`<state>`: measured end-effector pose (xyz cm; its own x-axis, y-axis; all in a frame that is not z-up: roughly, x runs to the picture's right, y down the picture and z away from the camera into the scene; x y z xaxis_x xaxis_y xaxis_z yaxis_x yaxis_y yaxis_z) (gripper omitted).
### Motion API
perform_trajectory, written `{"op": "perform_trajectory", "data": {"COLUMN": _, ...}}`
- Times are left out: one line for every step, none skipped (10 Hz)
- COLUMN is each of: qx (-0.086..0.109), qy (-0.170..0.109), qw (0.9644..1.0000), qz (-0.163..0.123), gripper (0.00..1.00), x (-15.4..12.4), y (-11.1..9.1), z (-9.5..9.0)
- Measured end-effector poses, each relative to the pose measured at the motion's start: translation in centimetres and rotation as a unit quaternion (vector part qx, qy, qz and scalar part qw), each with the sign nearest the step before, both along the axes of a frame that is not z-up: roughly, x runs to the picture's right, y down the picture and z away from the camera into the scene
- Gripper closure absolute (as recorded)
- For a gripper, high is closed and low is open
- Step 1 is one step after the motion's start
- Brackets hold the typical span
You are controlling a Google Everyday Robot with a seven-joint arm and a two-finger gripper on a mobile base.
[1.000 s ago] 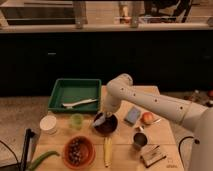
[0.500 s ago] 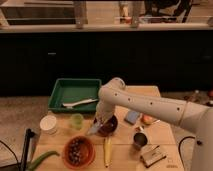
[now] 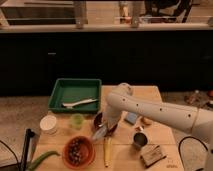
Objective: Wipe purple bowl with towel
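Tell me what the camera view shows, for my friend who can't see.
A white robot arm reaches down so its end effector sits at the purple bowl, by a grey towel, on a wooden table. A green tray and a banana lie nearby.

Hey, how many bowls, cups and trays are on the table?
Bowls: 2 (purple bowl, brown bowl)
Cups: 3 (white cup, green cup, metal cup)
Trays: 1 (green tray)
Total: 6
The gripper is at the purple bowl with the towel.

Legible text, labels, brands, numbers: none you can read on any item on the light wooden table [image 3: 165, 145]. The gripper [image 3: 101, 132], at the front rim of the dark purple bowl [image 3: 98, 120], shows you no marking.
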<state>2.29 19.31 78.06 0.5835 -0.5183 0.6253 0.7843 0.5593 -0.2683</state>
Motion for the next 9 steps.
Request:
{"op": "perform_trajectory", "data": {"qx": -0.002, "qy": 0.008, "qw": 0.9999, "qz": 0.007, "gripper": 0.98, "x": 0.9, "y": 0.1, "z": 0.1}}
{"op": "perform_trajectory", "data": {"qx": -0.002, "qy": 0.018, "qw": 0.9997, "qz": 0.016, "gripper": 0.98, "x": 2.1, "y": 0.0, "z": 0.3}}
{"op": "perform_trajectory", "data": {"qx": -0.002, "qy": 0.027, "qw": 0.9993, "qz": 0.024, "gripper": 0.98, "x": 3.0, "y": -0.4, "z": 0.7}}
{"op": "perform_trajectory", "data": {"qx": -0.001, "qy": 0.035, "qw": 0.9991, "qz": 0.026, "gripper": 0.98, "x": 3.4, "y": -0.9, "z": 1.2}}
{"op": "perform_trajectory", "data": {"qx": 0.002, "qy": 0.04, "qw": 0.9988, "qz": 0.029, "gripper": 0.98, "x": 3.5, "y": -1.7, "z": 1.7}}
{"op": "perform_trajectory", "data": {"qx": 0.004, "qy": 0.044, "qw": 0.9986, "qz": 0.03, "gripper": 0.98, "x": 3.6, "y": -2.6, "z": 2.4}}
{"op": "perform_trajectory", "data": {"qx": 0.005, "qy": 0.046, "qw": 0.9986, "qz": 0.028, "gripper": 0.98, "x": 3.5, "y": -3.3, "z": 2.9}}
{"op": "perform_trajectory", "data": {"qx": 0.007, "qy": 0.046, "qw": 0.9986, "qz": 0.025, "gripper": 0.98, "x": 3.2, "y": -3.9, "z": 3.3}}
{"op": "perform_trajectory", "data": {"qx": 0.008, "qy": 0.043, "qw": 0.9988, "qz": 0.021, "gripper": 0.98, "x": 2.7, "y": -4.4, "z": 3.7}}
